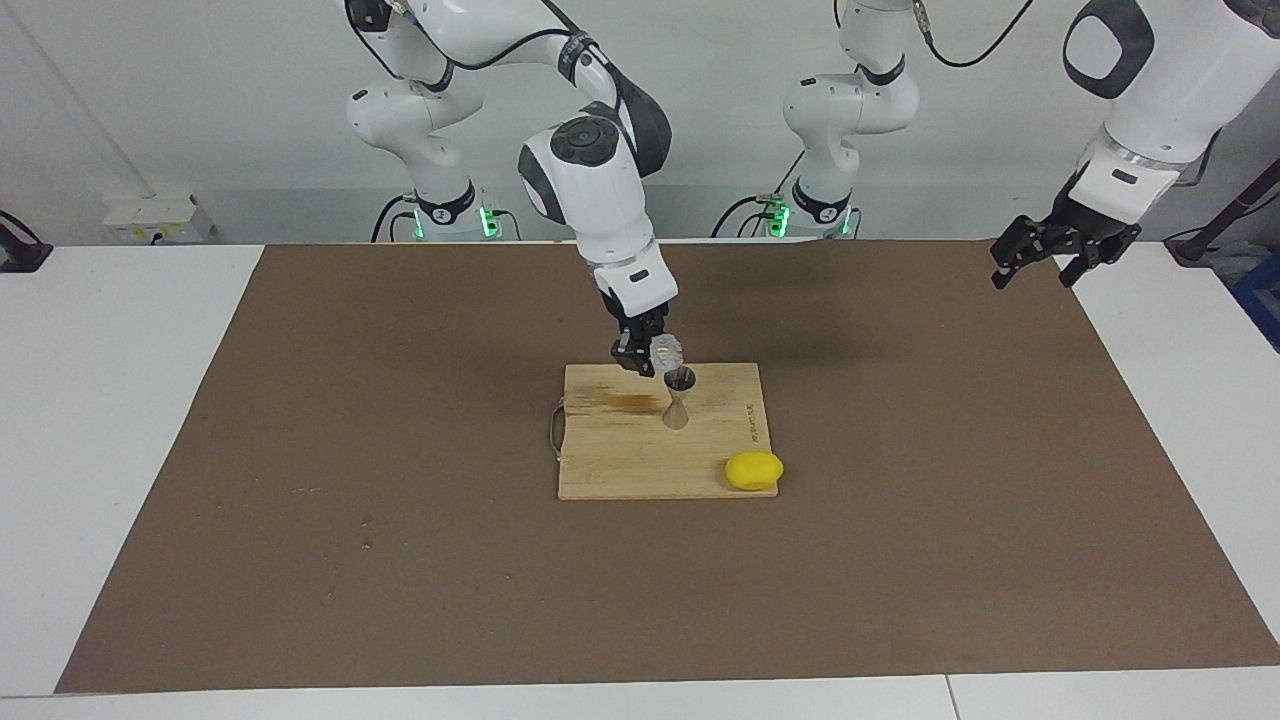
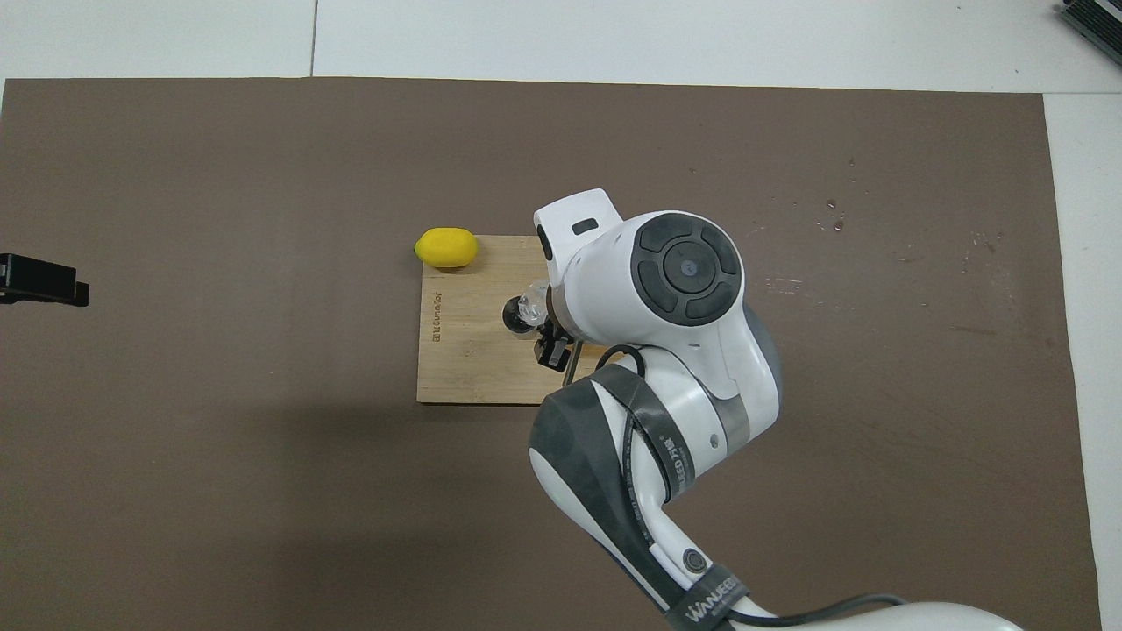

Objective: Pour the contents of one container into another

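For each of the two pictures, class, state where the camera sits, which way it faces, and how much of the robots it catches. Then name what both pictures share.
Facing view: high across the table, looking at the robots; the right arm shows nearly whole, the left only in part, the right claw tilting the glass cup over the jigger, the left claw waiting open over the mat's edge.
Overhead view: above the robots' end, looking steeply down; the right arm fills it, only the left claw's tip shows.
Shared: cutting board, lemon, cup, jigger, brown mat.

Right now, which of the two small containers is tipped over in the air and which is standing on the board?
The glass cup is tipped, held by the right gripper over the jigger, which stands upright on the board.
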You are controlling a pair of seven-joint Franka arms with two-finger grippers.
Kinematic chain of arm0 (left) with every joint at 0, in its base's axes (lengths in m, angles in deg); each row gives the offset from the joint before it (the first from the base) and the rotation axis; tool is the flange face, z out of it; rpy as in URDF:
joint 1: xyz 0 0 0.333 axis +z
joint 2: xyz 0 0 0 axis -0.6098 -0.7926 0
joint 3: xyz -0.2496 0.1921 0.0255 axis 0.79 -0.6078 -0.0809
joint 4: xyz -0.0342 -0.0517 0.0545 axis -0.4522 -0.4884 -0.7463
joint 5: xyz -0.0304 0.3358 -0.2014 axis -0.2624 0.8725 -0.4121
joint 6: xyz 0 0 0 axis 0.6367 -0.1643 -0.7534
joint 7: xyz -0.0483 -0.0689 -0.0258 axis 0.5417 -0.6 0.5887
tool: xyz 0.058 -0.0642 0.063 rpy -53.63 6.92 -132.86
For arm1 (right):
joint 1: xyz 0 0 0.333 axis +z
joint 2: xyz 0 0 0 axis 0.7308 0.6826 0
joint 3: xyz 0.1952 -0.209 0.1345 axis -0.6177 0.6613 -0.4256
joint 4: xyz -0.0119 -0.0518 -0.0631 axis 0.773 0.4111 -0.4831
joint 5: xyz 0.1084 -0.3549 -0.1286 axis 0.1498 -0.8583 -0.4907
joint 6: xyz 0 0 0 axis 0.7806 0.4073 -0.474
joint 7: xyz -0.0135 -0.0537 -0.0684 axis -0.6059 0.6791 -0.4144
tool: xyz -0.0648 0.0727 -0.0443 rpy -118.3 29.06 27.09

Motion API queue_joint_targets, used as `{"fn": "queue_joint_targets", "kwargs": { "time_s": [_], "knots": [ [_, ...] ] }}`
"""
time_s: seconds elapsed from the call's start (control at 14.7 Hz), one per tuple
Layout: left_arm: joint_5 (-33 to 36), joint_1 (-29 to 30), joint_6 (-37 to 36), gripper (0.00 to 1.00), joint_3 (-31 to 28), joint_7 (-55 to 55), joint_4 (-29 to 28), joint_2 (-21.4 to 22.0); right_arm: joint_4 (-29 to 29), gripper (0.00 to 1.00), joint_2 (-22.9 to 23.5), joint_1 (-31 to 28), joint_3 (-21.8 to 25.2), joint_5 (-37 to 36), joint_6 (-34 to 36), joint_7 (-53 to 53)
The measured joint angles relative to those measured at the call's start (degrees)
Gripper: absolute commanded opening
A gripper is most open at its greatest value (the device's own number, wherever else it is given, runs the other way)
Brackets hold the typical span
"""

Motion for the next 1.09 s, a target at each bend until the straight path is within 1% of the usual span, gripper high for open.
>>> {"fn": "queue_joint_targets", "kwargs": {
  "time_s": [0.2, 0.41, 0.48, 1.09],
  "knots": [
    [0.1, 0.3, 0.0, 1.00, 0.4, 0.0, 0.7, -0.5, -0.1, 0.00, 0.2, 0.0, 0.0, -0.6, 0.0, 0.3],
    [0.1, 4.0, 0.0, 1.00, 4.8, -0.1, 1.0, -0.6, -0.3, 0.00, 0.5, 0.6, 0.0, -0.9, 0.0, 0.8],
    [0.1, 4.5, 0.0, 1.00, 5.4, -0.2, 1.1, -0.6, -0.3, 0.00, 0.5, 0.8, 0.0, -1.3, 0.1, 1.1],
    [0.1, 5.2, 0.0, 1.00, 5.7, -0.3, 1.1, -0.6, -0.4, 0.00, 1.0, 0.9, 0.0, -2.7, 1.0, 1.4]
  ]
}}
